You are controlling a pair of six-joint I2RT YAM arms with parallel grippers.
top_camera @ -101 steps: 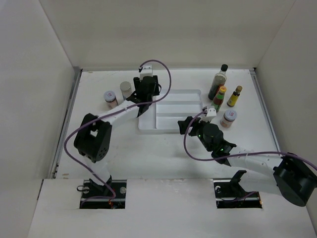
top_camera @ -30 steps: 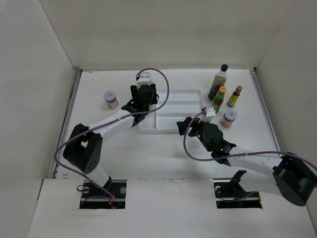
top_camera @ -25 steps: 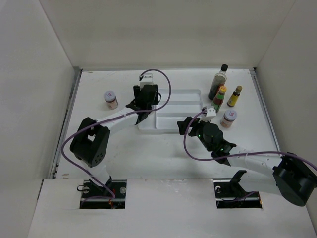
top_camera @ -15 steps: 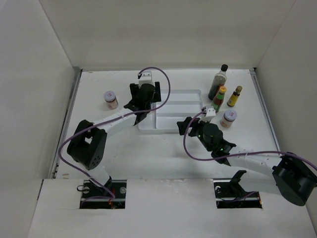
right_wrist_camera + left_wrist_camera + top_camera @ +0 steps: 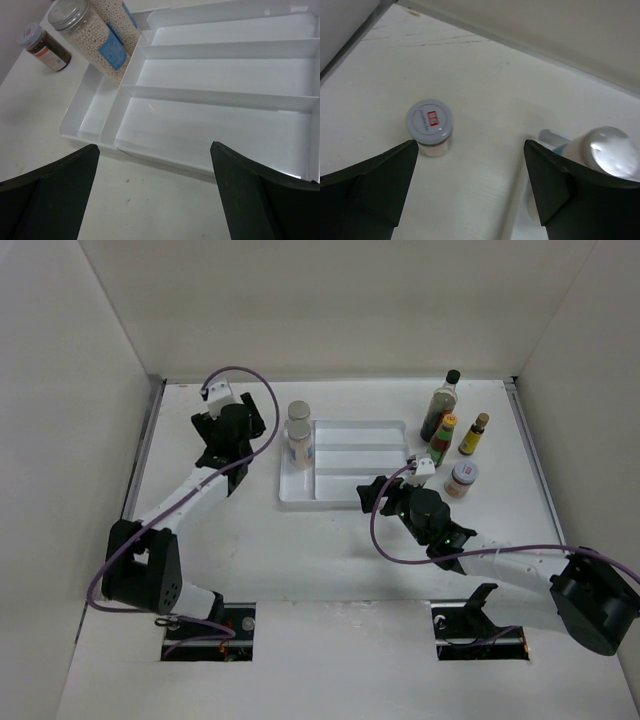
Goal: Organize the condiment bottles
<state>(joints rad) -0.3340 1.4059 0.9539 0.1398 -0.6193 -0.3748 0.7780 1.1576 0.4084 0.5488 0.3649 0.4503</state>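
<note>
Condiment jars [image 5: 298, 440] cylindrical, clear, silver-lidded, in glossy white tray [image 5: 350, 485]; both jaws spread, empty.

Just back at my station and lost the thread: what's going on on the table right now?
The left hand is open above a red-and-white-lidded jar standing left of the white tray. Two clear jars stand in the tray's left end compartment. The right hand sits open and empty at the tray's near edge. Three bottles and a short jar stand on the table right of the tray.

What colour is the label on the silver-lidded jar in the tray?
Blue label, clearest in the right wrist view.
</note>
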